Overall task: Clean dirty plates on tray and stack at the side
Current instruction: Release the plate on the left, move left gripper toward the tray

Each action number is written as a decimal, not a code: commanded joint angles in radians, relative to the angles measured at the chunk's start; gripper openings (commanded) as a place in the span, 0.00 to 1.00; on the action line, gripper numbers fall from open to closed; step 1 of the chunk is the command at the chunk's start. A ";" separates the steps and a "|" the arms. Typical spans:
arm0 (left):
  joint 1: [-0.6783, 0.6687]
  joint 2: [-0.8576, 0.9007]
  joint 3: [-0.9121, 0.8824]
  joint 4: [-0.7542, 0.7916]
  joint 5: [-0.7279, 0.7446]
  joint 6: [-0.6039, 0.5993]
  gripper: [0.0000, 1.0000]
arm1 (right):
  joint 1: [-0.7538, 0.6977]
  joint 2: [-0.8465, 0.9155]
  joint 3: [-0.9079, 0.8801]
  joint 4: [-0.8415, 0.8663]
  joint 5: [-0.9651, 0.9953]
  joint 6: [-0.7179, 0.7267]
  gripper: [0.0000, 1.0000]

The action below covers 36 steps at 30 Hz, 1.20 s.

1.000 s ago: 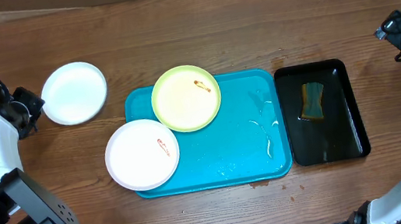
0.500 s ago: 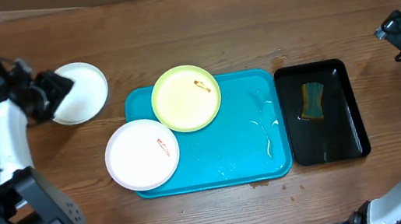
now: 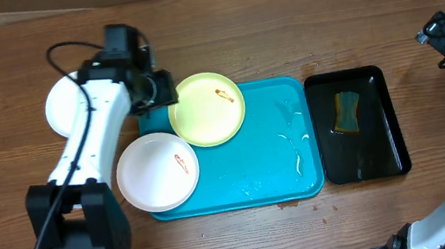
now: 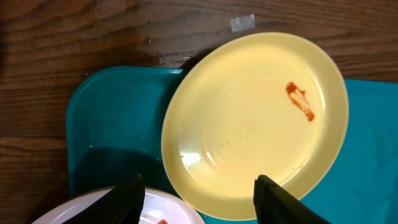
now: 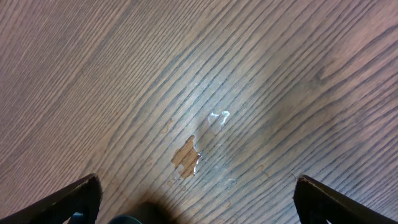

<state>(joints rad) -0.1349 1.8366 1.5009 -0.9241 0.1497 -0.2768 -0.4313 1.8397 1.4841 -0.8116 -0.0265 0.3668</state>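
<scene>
The left gripper [image 4: 199, 190] is seen spread, nothing pinched. Just ahead of it lies the smeared yellow-green plate [image 4: 249, 124], overhanging the tray [image 4: 106, 124] rim, with a white plate [image 3: 158, 172] just behind. The right gripper [image 5: 199, 190] is likewise spread above the table [image 5: 280, 74], well apart from the tray.

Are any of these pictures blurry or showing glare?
Overhead: the moving left arm is blurred, with water streaks glinting white on the turquoise tray. Left wrist: the yellow-green plate is crisp with a soft sheen; the left gripper is dark and soft-edged. Right wrist: droplets on the wooden table catch light.
</scene>
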 commanded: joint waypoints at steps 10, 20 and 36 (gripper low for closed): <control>-0.042 0.007 -0.065 0.031 -0.142 -0.031 0.48 | 0.002 -0.009 0.014 0.003 -0.002 0.008 1.00; -0.042 0.007 -0.232 0.241 -0.130 -0.037 0.36 | 0.002 -0.009 0.014 0.003 -0.002 0.008 1.00; -0.071 0.007 -0.348 0.370 -0.086 -0.053 0.37 | 0.002 -0.009 0.014 0.003 -0.002 0.008 1.00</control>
<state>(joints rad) -0.1864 1.8370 1.1706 -0.5671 0.0402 -0.3153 -0.4313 1.8397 1.4841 -0.8120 -0.0265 0.3660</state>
